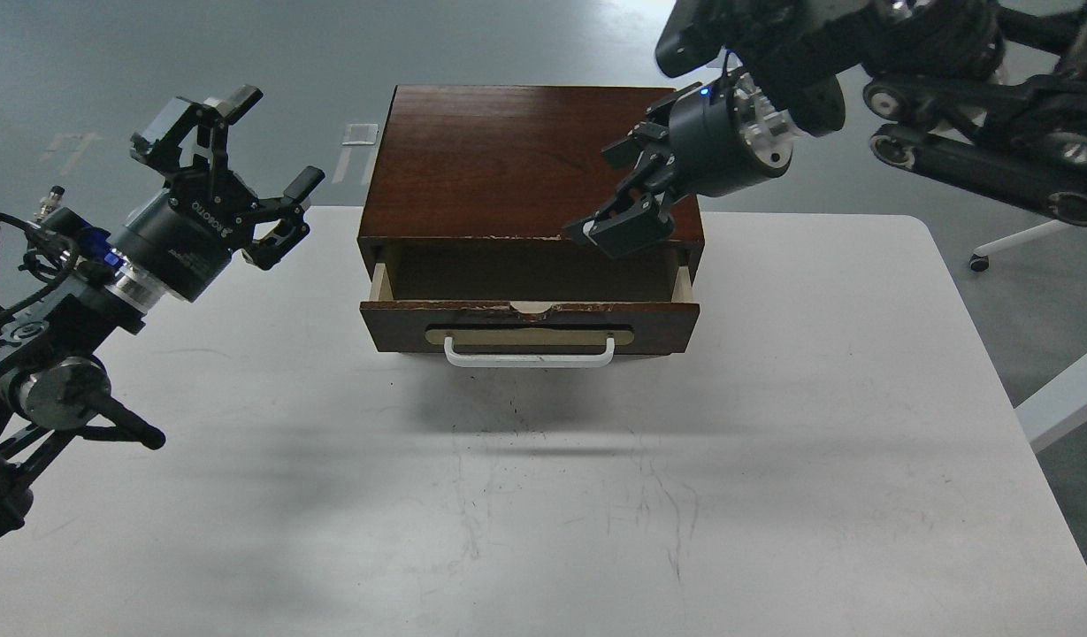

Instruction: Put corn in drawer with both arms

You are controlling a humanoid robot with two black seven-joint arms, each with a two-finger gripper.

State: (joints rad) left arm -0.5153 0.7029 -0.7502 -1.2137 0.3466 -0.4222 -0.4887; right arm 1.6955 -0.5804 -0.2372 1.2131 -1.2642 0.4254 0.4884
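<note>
Corn is nowhere to be seen, maybe down inside the drawer (529,326), which stands pulled out. Right pincer (616,205) hovers over its opening, spread and empty; left pincer (242,168) spread too, off aside. Closing remains.

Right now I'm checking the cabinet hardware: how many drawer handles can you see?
1. The white bar handle sits on the front of the open drawer, on its brass-coloured plate. No other handle shows; the cabinet's lower part is hidden behind the drawer front.

Open drawer (529,324) between spread left pincer (242,168) and right pincer (627,199), no corn visible
</note>
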